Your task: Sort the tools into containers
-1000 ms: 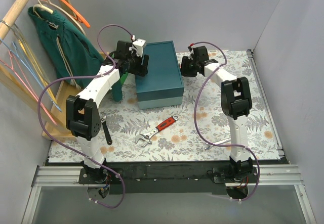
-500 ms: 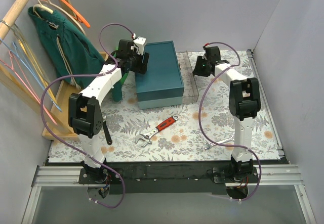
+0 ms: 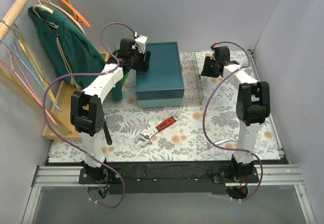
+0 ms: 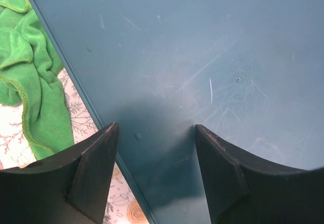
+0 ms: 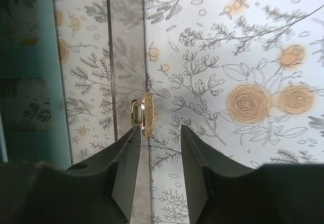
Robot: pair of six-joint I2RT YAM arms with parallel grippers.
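Observation:
A red-handled adjustable wrench [image 3: 159,129] lies on the flowered cloth near the front middle. A black wrench [image 3: 106,131] lies by the left arm and a silver spanner [image 3: 221,142] by the right arm's base. A clear drawer [image 3: 192,80] stands open at the right of the big teal box [image 3: 158,75]. My left gripper [image 3: 137,62] [image 4: 154,133] is open and empty over the teal box's [image 4: 202,57] left edge. My right gripper [image 3: 209,68] [image 5: 158,138] is open, its jaws just right of the clear drawer's front, off its gold handle [image 5: 147,114]. Other tools are out of view.
A green cloth [image 4: 30,82] lies left of the teal box, and shows in the top view [image 3: 118,86]. A wooden rack [image 3: 55,102] with a dark green garment [image 3: 63,42] and hangers stands at far left. Grey walls close in the back and right.
My right gripper has swung right, from beside the teal box, pulling the clear drawer out of it. My left gripper has shifted slightly toward the back over the teal box.

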